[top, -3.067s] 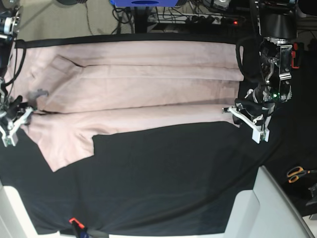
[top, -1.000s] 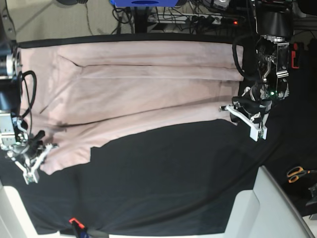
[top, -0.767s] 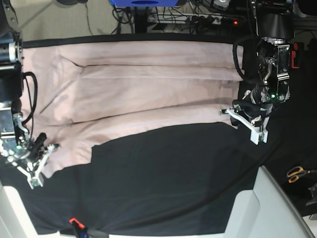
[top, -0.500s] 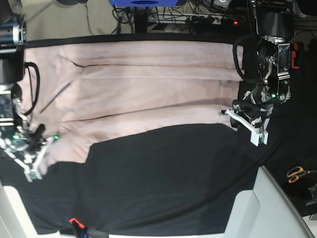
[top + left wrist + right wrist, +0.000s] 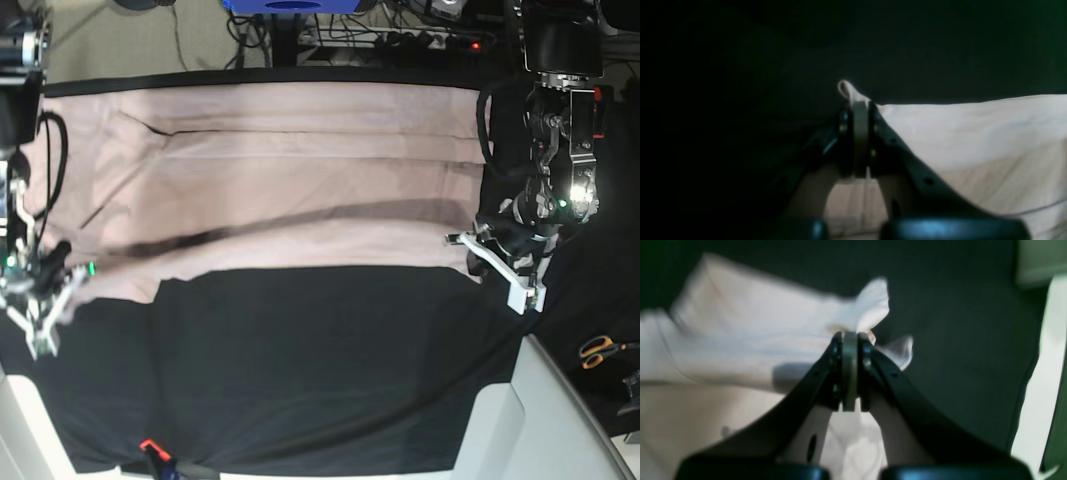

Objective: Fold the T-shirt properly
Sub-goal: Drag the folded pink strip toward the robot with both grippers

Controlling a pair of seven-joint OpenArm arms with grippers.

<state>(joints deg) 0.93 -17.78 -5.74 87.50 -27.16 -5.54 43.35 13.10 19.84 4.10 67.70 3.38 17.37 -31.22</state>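
Base view, left to right. At the counter's left edge, the right gripper (image 5: 40, 318) is closed on a corner of the T-shirt (image 5: 300, 190); in the right wrist view its jaws are pressed together with pale pink cloth bunched at their tips (image 5: 850, 340), though that picture is blurred. The T-shirt, pale pink, lies stretched across the far half of the counter, from the left edge to the right edge, on the black cloth (image 5: 330, 370) that covers the counter. Long creases run across it from left to right, and its near hem forms a nearly straight line between the two grippers. The near half of the black cloth is bare. An orange clip (image 5: 150, 447) sits at the near edge of the counter, toward the left corner. At the right edge, the left gripper (image 5: 500, 265) is likewise closed on the T-shirt's near corner; the left wrist view shows a small loop of cloth standing up just beyond the pressed jaws (image 5: 857, 113). A pair of orange-handled scissors (image 5: 600, 350) lies beyond the counter's right edge.
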